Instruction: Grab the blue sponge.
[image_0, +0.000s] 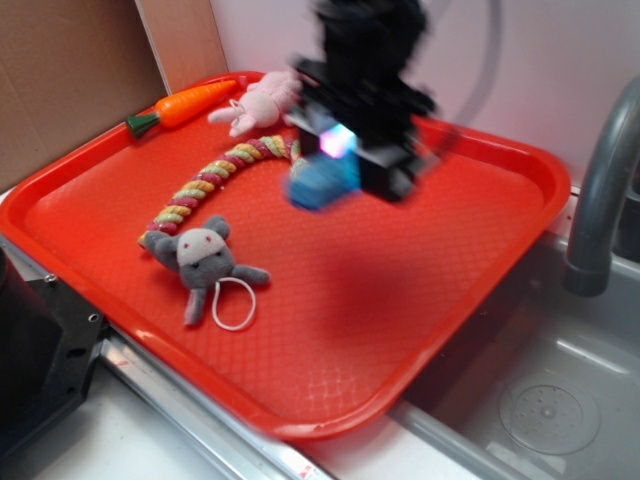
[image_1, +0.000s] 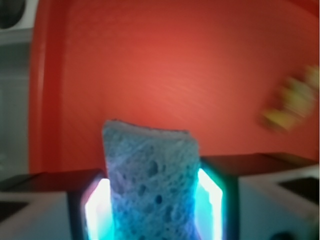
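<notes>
The blue sponge (image_1: 150, 180) is a porous light blue block, squeezed between the two glowing pads (image_1: 97, 207) of my gripper (image_1: 155, 210), which is shut on it. In the exterior view the sponge (image_0: 322, 182) hangs blurred above the red tray (image_0: 400, 330), under the black gripper (image_0: 345, 150), toward the tray's back middle. Its far end sticks out beyond the fingers. The tray surface shows below it.
On the tray lie a grey plush mouse (image_0: 205, 262), a coloured rope toy (image_0: 215, 180), a pink plush toy (image_0: 262, 100) and a toy carrot (image_0: 185, 105). A sink (image_0: 550, 400) with a grey faucet (image_0: 600, 190) is to the right. Cardboard stands at the back left.
</notes>
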